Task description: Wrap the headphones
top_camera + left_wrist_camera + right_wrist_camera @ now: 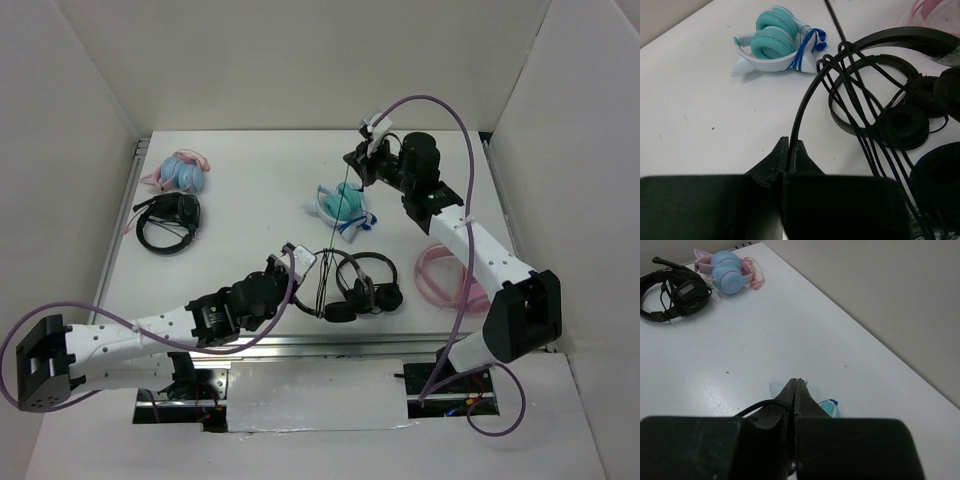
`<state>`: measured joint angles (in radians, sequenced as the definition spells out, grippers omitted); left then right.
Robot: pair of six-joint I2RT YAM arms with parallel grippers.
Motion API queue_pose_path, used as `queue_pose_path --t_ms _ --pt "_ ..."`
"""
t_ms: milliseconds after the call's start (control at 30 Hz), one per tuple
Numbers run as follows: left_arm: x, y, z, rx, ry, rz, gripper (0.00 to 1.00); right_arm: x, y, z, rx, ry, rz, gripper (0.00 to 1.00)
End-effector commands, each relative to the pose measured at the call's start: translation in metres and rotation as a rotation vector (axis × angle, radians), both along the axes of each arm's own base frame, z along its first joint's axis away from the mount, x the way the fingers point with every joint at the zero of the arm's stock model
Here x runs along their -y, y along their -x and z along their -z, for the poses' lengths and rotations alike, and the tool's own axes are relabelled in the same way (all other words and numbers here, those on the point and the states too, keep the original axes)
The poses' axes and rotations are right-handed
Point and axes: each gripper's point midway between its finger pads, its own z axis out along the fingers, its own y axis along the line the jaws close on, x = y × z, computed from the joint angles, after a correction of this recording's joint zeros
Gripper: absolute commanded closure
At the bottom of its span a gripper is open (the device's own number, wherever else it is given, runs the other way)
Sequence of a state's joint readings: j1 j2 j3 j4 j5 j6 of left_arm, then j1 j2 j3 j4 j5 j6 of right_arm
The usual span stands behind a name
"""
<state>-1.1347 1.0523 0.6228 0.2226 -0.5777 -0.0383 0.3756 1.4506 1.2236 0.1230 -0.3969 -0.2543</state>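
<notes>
My left gripper pinches the headband of the black headphones — my right gripper, clamped on the tail, apparently tensions it for wrapping.

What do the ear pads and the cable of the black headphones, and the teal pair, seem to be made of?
Ear pads: probably foam or fabric, matte; the surface looks fuzzy, without shine.
Cable: likely rubber or soft plastic coating, smooth, slightly shiny; it bends in loose loops.
Teal pair: white shell looks like glossy hard plastic; teal cushions smooth, perhaps leatherette.

Black headphones held up off the table, thin cable looped round the headband
</notes>
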Motion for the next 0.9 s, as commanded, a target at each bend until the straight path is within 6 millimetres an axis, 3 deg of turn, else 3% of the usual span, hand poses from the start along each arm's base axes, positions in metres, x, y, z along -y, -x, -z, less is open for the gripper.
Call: queue_pose_path --t_ms 0,100,300,400,433,500,533,700,767,800,867 --pt "-0.003 0.01 -0.021 0.01 0.12 0.004 1.0 0.005 -0.008 -0.004 -0.001 -0.091 -0.025 1.0" --pt "-0.006 0.014 -0.04 0.039 0.168 0.027 1.0 0.003 -0.01 0.02 -0.09 -0.118 -0.063 1.0" --pt "-0.014 0.023 -0.105 0.153 0.401 0.072 1.0 -0.036 0.013 0.082 -0.237 -0.143 -0.215 1.0" --pt "-0.022 0.02 -0.133 0.176 0.472 0.031 1.0 -0.054 0.027 0.101 -0.317 -0.181 -0.261 1.0" --pt "-0.028 0.015 -0.151 0.178 0.526 -0.013 1.0 -0.059 0.033 0.102 -0.333 -0.202 -0.275 1.0" --pt "-0.048 -0.006 -0.157 0.169 0.561 -0.197 1.0 -0.067 0.049 0.114 -0.371 -0.216 -0.296 1.0" --pt "-0.052 -0.012 -0.175 0.17 0.61 -0.236 1.0 -0.075 0.06 0.119 -0.397 -0.224 -0.316 1.0" --pt "-0.072 -0.059 -0.2 0.175 0.614 -0.449 1.0 -0.092 0.098 0.133 -0.434 -0.234 -0.325 1.0" --pt "-0.08 -0.071 -0.208 0.185 0.625 -0.489 1.0 -0.098 0.11 0.124 -0.408 -0.261 -0.346 1.0" --pt "-0.08 -0.076 -0.216 0.195 0.638 -0.495 1.0 -0.098 0.119 0.13 -0.432 -0.278 -0.356 1.0" --pt "-0.081 -0.084 -0.219 0.203 0.64 -0.507 1.0 -0.102 0.124 0.116 -0.369 -0.339 -0.395 0.98"
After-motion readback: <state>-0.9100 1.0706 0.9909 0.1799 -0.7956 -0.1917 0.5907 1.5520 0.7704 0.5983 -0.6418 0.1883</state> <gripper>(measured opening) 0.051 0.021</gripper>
